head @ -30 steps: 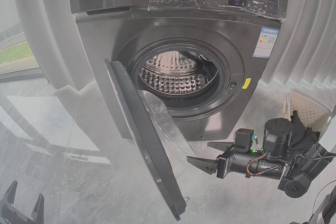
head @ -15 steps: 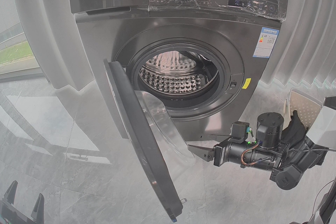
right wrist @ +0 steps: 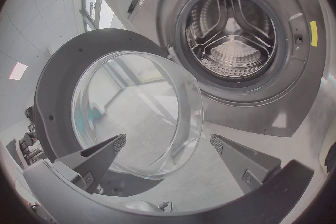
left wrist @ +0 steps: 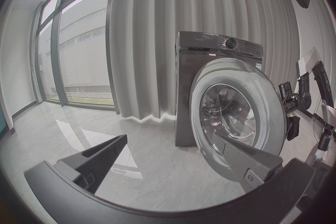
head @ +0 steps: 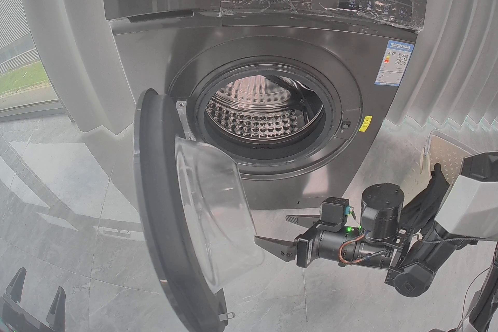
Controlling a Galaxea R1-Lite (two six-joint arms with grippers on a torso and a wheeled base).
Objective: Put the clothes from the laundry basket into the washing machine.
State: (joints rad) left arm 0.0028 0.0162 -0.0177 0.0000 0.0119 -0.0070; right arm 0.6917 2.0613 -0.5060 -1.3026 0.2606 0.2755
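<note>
Near left: black left gripper (head: 36,292), jaws spread wide, holding nothing. Centre: grey front-loading washing machine (head: 155,58), its round dark-rimmed door (head: 155,193) with a clear glass bowl (head: 212,203) swung out to the left, exposing the steel drum (head: 259,110), which holds no clothes. Near right: black right gripper (head: 272,229), jaws wide apart and empty, just beside the glass bowl. Far right: dark clothes (head: 429,193) draped over the rim of the pale perforated laundry basket (head: 447,151). Risk: a turn of the right arm toward the basket may clip the door and swing it shut.
</note>
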